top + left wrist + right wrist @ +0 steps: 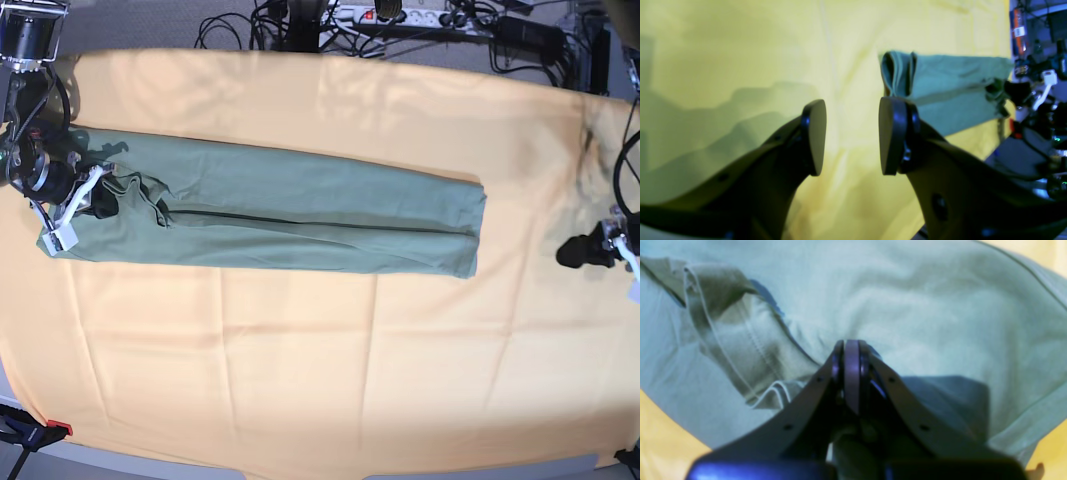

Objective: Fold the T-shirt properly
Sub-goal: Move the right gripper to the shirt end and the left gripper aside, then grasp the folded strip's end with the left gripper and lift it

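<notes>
- Right gripper [97, 200] is working at the left edge of the bench in the base view, held up over the left end of the T-shirt [290, 215]; in its wrist view the jaws are sitting closed flat against each other, and whether any cloth is caught between them cannot be told.
- Sage-green fabric is filling nearly the whole right wrist view [907, 306], with a stitched, bunched fold [740, 340] lying to the left of the gripper [851, 346].
- T-shirt is lying as a long narrow band across the far half of the bench, running from the left edge to right of centre, with a dark lengthwise crease [330, 227] along it.
- Yellow-orange table cloth [300, 380] is covering the bench under the shirt.
- Left gripper [580, 250] is hovering near the right edge of the bench, well apart from the shirt's right end; its jaws are standing wide apart with nothing between them [851, 136].
- Shirt's folded end [940, 96] is showing beyond that gripper in the left wrist view.
</notes>
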Robot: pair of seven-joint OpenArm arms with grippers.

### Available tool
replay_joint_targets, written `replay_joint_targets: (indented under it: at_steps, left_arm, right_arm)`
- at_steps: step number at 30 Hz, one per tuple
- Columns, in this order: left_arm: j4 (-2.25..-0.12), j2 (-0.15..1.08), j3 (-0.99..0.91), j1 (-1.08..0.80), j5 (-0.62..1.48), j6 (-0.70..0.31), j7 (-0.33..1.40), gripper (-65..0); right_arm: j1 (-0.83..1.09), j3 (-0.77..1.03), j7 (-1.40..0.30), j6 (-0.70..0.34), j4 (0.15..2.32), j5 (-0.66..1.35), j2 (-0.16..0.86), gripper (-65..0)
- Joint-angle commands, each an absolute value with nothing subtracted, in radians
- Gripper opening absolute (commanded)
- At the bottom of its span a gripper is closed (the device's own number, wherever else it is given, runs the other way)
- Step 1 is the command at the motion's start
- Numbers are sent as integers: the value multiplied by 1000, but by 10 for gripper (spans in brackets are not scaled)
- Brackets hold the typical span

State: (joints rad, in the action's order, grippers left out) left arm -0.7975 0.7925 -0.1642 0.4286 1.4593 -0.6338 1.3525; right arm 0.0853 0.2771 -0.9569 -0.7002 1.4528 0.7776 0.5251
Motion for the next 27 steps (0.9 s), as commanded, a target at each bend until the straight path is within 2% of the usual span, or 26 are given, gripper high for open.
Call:
replay_joint_targets:
  at_steps: [1, 8, 11, 15, 27]
  left_arm:
    - [-810, 791, -170, 443, 1484, -635, 1347, -368]
    - [-810, 660, -155, 432, 1484, -637, 1346, -363]
    - [-810, 627, -155, 432, 1433, -680, 1330, -363]
    - [-810, 597, -153, 432, 1410, -679, 1329, -363]
    - [-810, 557, 90, 432, 1480, -659, 1332, -364]
  right_arm:
    - [78, 282, -976, -698, 1462, 757, 543, -650]
    - [75, 282, -979, -698, 1462, 757, 544, -650]
    - [74, 282, -980, -698, 1462, 758, 544, -650]
    - [74, 282, -979, -698, 1462, 758, 544, -650]
    - [72, 282, -979, -698, 1462, 758, 543, -650]
